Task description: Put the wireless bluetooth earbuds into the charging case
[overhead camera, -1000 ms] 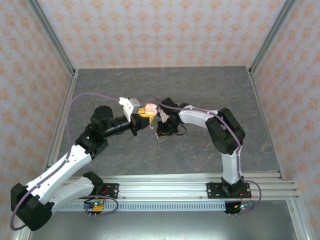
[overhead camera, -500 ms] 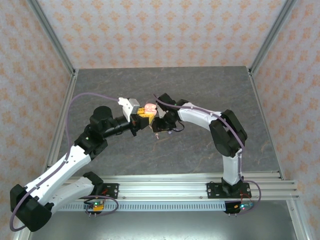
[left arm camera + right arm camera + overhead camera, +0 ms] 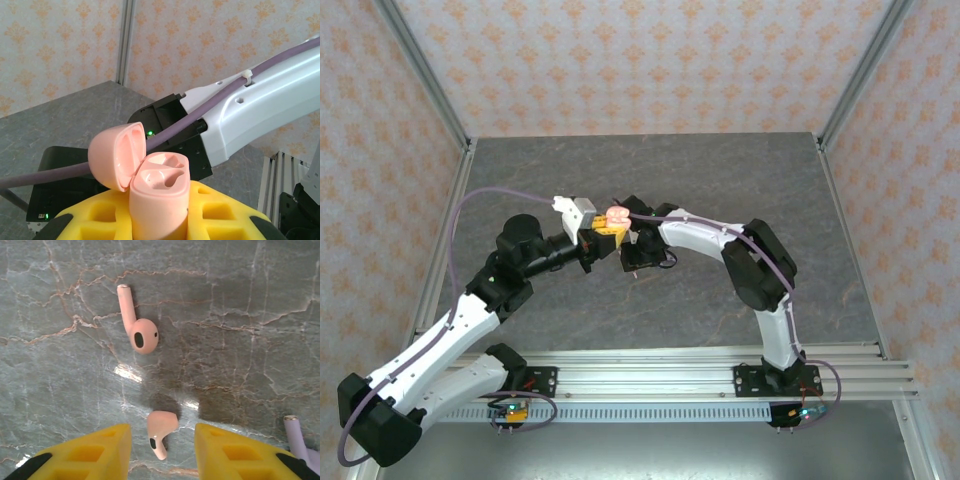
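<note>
My left gripper is shut on a salmon-pink charging case and holds it upright with its lid hinged open. Both sockets look empty. From above, the case sits at the left gripper, in the air over mid-table. My right gripper is open and points down at the table. One pink earbud lies between its yellow fingers, touching neither. A second pink earbud lies farther off. A light purple earbud shows at the right edge.
The right arm's white link and purple cable pass close behind the held case. The grey marble table stretches beyond both grippers. An aluminium rail runs along the near edge, and patterned walls close in the sides.
The right wrist has swung left and closer to the left gripper. The left gripper has moved slightly up and left with the case.
</note>
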Available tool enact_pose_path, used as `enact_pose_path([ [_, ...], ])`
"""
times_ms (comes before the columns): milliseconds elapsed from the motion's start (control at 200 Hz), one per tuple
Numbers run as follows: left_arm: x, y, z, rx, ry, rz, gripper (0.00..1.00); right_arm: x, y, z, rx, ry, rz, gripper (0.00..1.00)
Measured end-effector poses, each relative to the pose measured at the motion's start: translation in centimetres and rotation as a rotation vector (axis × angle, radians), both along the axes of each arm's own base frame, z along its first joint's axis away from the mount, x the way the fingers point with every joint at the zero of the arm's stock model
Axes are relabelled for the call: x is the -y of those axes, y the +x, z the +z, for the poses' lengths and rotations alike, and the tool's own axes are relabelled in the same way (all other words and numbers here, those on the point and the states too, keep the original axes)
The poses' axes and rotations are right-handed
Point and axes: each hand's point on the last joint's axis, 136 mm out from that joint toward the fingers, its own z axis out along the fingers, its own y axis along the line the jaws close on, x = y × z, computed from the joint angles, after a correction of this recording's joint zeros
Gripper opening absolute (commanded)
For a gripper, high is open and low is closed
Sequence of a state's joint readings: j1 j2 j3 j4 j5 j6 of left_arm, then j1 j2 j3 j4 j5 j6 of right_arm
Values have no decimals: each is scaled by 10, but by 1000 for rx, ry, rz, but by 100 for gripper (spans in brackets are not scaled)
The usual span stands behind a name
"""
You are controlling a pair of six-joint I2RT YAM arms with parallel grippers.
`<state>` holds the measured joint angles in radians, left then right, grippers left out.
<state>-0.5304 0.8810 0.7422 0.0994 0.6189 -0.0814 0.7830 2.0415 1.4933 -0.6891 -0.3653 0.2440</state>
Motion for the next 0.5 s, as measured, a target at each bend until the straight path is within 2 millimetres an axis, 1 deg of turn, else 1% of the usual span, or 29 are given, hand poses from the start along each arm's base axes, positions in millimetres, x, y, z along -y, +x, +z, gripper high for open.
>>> enact_pose_path([
  [315, -1, -2, 1, 4, -2, 0, 16, -1, -1, -3, -8, -13, 3, 39],
  [496, -1, -2, -4, -6, 4, 0, 16, -6, 0, -1, -1, -11, 10, 39],
])
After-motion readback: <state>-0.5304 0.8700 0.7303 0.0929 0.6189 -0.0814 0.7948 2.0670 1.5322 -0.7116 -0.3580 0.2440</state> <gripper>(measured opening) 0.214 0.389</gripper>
